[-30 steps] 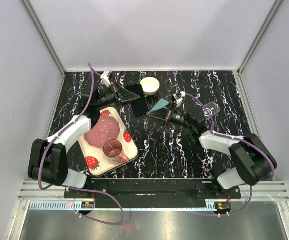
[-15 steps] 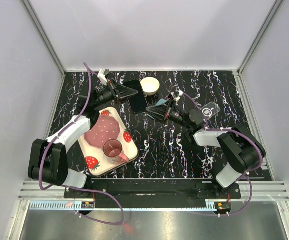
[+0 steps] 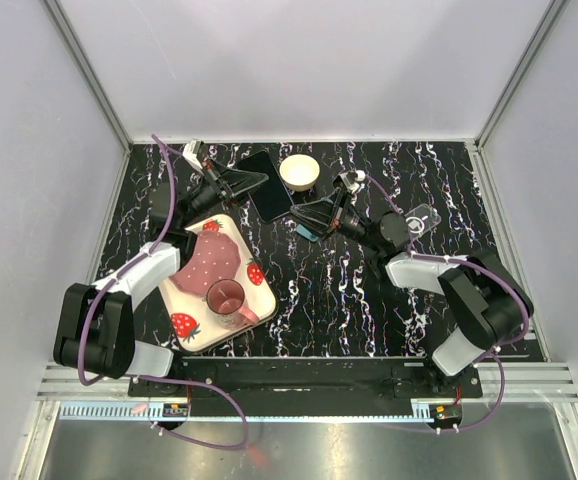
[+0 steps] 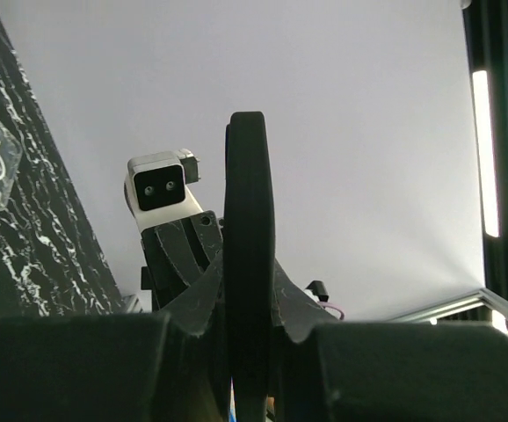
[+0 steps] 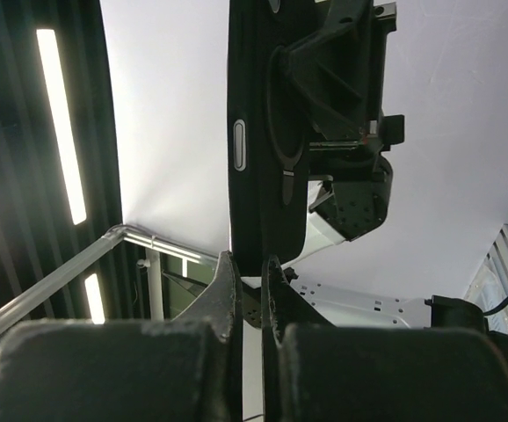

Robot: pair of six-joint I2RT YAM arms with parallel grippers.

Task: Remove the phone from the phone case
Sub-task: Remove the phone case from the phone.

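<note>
In the top view the black phone [image 3: 266,186] is tilted up off the table at the back, with my left gripper [image 3: 243,183] shut on its left end. In the left wrist view the phone [image 4: 247,176] stands edge-on between the fingers of that gripper [image 4: 247,290]. My right gripper [image 3: 311,212] faces it from the right. In the right wrist view this gripper [image 5: 248,262] has its jaws shut and nothing shows between them. The phone's [image 5: 250,97] lower end sits just beyond the tips. A teal phone case [image 3: 306,232] peeks out under the right gripper; whether it is held is unclear.
A strawberry-print tray [image 3: 191,326] at the left front holds a pink cup [image 3: 226,297] and a pink cloth [image 3: 207,262]. A cream bowl [image 3: 299,172] stands just right of the phone. A small clear piece [image 3: 421,217] lies behind the right arm.
The left gripper has lifted the phone off the table and drawn it back and to the left. The right gripper has turned and moved up; the teal case now shows lower, beneath it.
</note>
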